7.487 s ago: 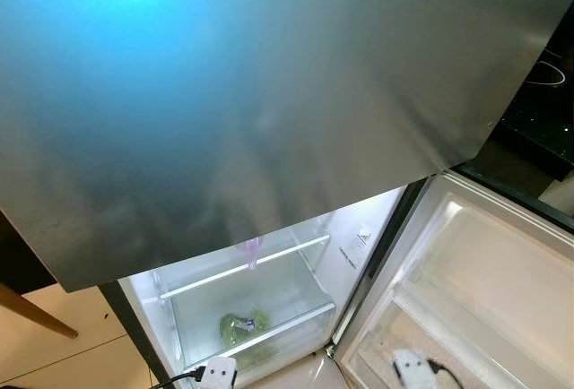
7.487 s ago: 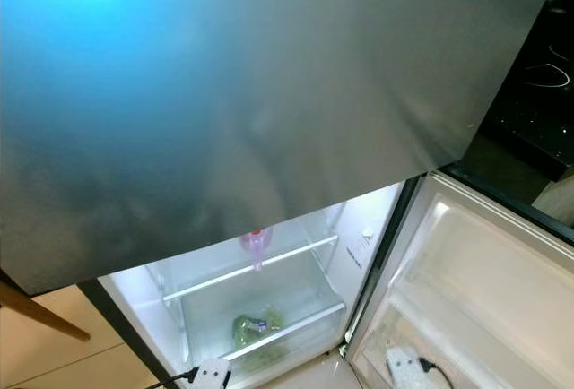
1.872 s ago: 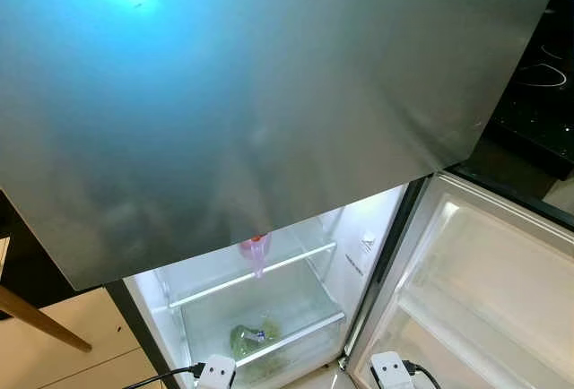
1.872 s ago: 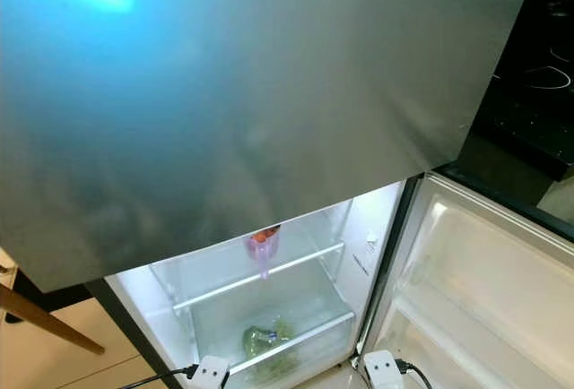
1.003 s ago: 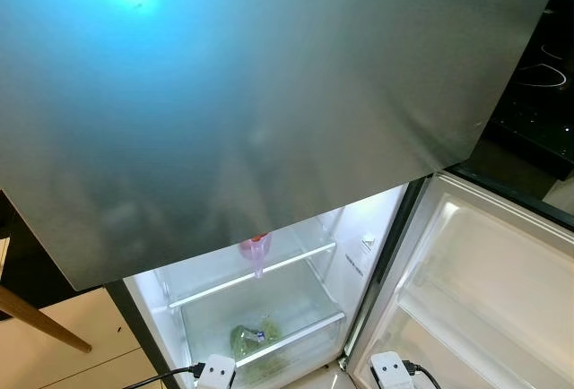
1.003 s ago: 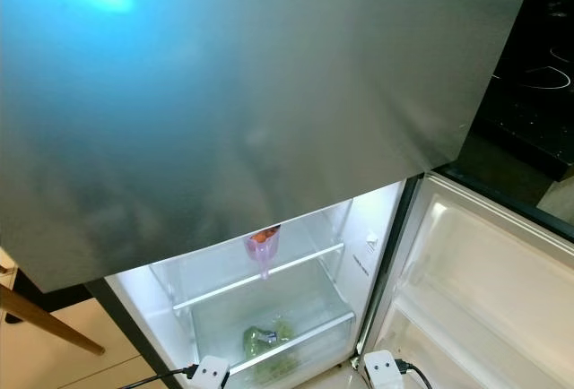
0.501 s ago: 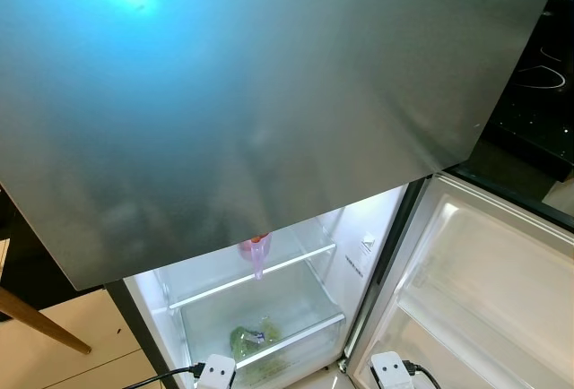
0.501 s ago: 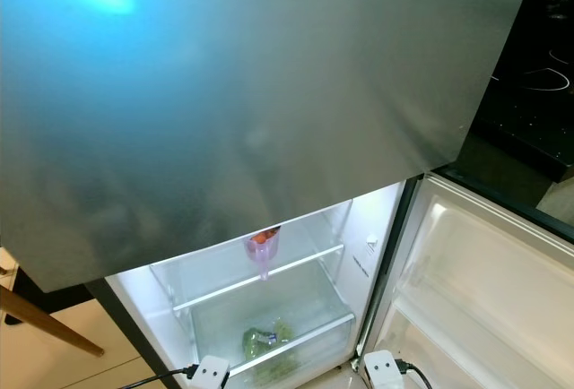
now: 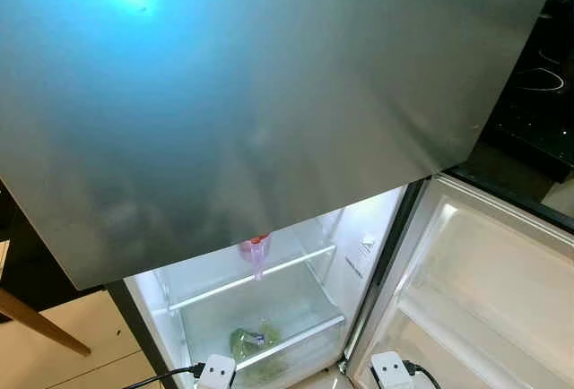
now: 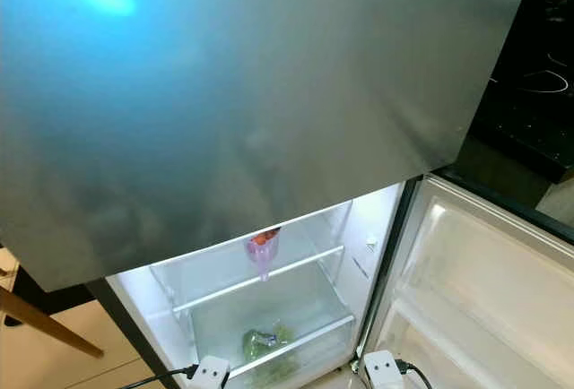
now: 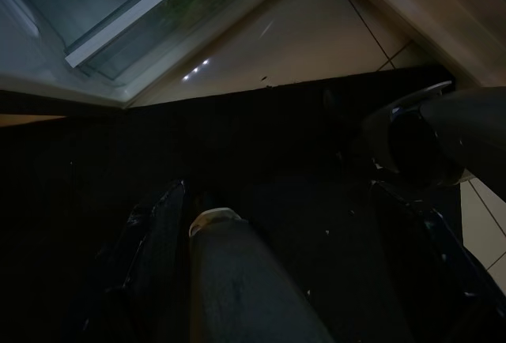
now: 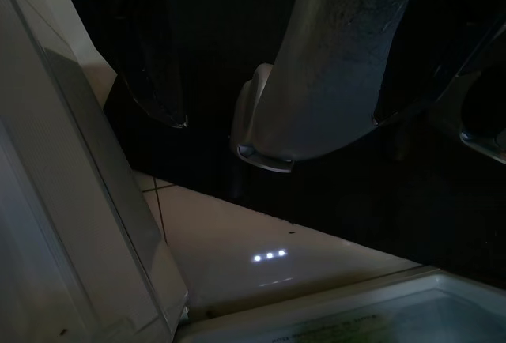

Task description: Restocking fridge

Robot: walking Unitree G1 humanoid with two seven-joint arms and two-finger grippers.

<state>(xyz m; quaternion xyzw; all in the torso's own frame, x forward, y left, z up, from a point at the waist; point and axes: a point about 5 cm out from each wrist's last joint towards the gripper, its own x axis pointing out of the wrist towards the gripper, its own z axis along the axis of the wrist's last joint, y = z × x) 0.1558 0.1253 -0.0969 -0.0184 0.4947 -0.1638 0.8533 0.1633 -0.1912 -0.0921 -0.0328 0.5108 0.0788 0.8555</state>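
The fridge's grey steel upper door (image 9: 269,93) is closed and takes up most of the eye views. Below it the lit lower compartment (image 9: 260,304) stands open, its door (image 9: 475,299) swung out to the right. A purple jug holding something orange-red (image 10: 262,247) rests at the front edge of the glass shelf (image 9: 256,272). A bag of green vegetables (image 9: 251,340) lies in the clear drawer beneath. Both arms hang low. The white left wrist (image 9: 217,372) and right wrist (image 9: 391,370) show at the bottom edge. The left gripper (image 11: 292,264) and right gripper (image 12: 292,50) are open and hold nothing.
A black hob (image 9: 538,75) lies on the counter at the right. A wooden leg (image 9: 36,322) crosses the pale tiled floor (image 9: 81,362) at the left. The door's inner shelves (image 9: 466,335) look bare. My own legs and a dark mat (image 11: 261,145) show in the dim wrist views.
Over the last second nothing has visibly changed. Compared with 7.5 s ago, the view has shifted slightly and the right wrist sits further left, near the door's hinge side.
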